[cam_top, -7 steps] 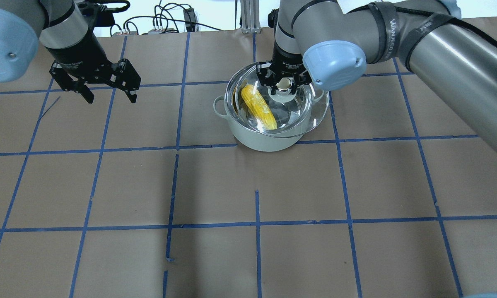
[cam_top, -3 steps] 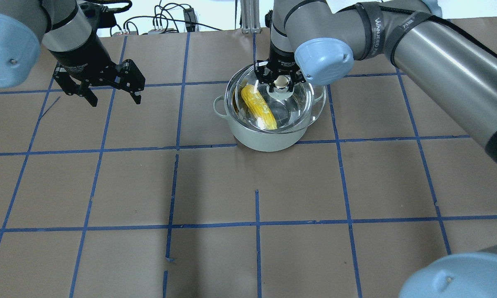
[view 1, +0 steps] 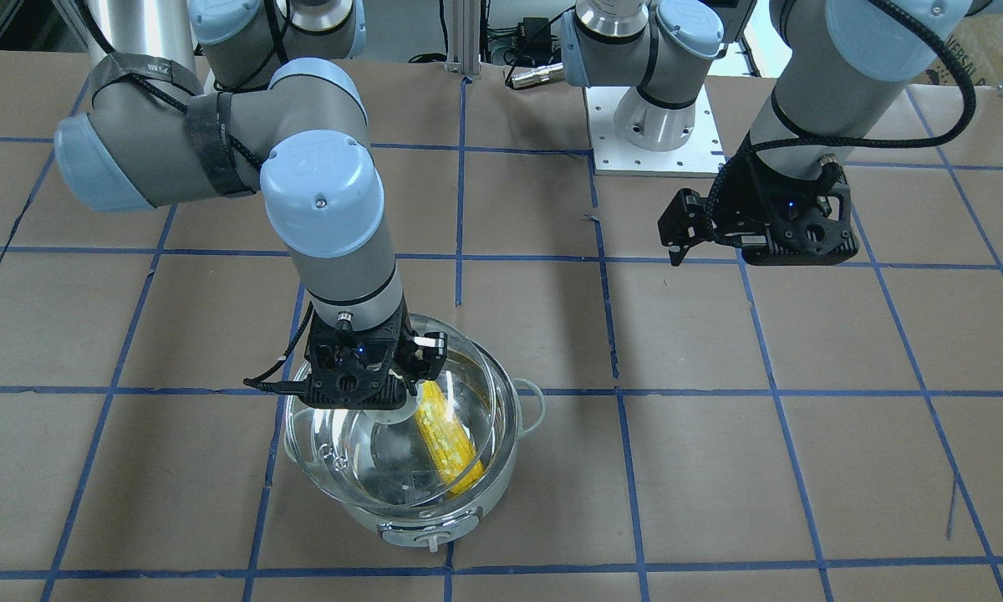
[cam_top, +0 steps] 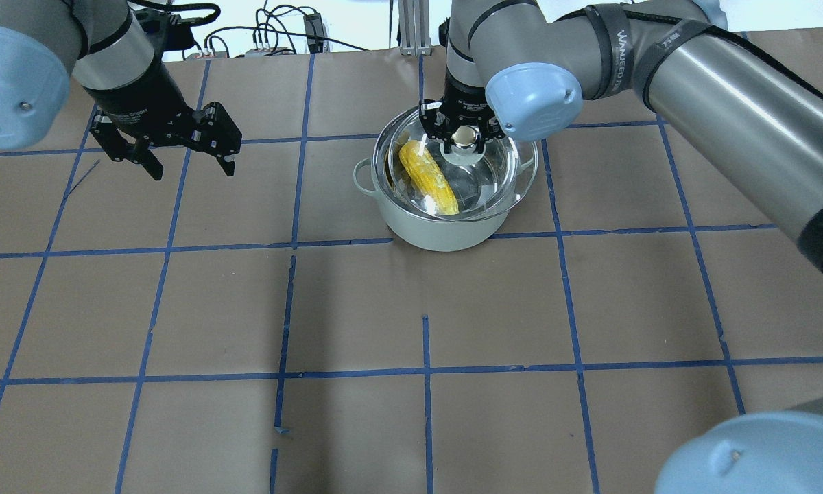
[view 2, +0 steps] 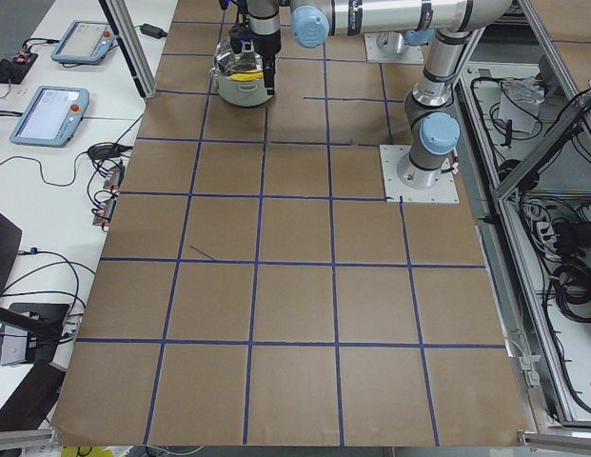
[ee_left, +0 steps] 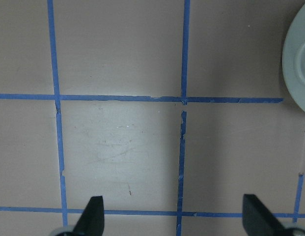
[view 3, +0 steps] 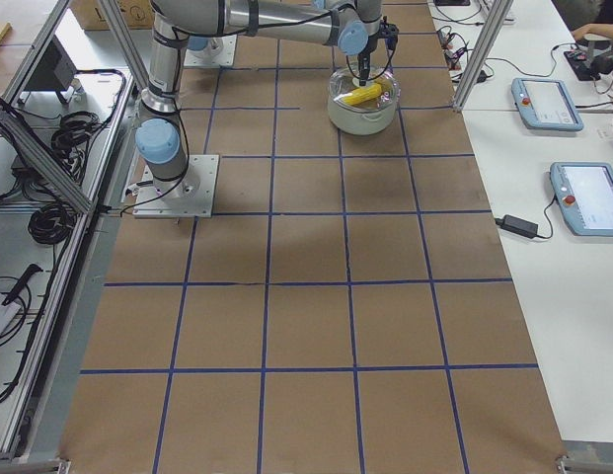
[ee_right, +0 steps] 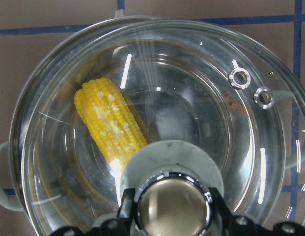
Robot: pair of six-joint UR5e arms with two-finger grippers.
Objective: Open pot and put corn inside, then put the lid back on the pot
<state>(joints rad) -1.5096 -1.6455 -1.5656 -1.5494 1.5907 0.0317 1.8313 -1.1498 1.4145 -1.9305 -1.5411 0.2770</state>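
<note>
Brown paper crossed by blue tape covers the table up front, and beyond it stands the pot, pale grey outside and shiny within. Corn is in there, lying aslant on the steel bottom, bright yellow through the glass. Over it comes the lid, covering the pot's mouth but a touch off-centre; whether it rests on the rim I cannot tell. Right gripper is straight above, pointing down, jaws clamped on the lid's knob from both sides. Further back and well off to the side, the left gripper hangs over bare paper, jaws spread wide with nothing between them, well apart from the pot
</note>
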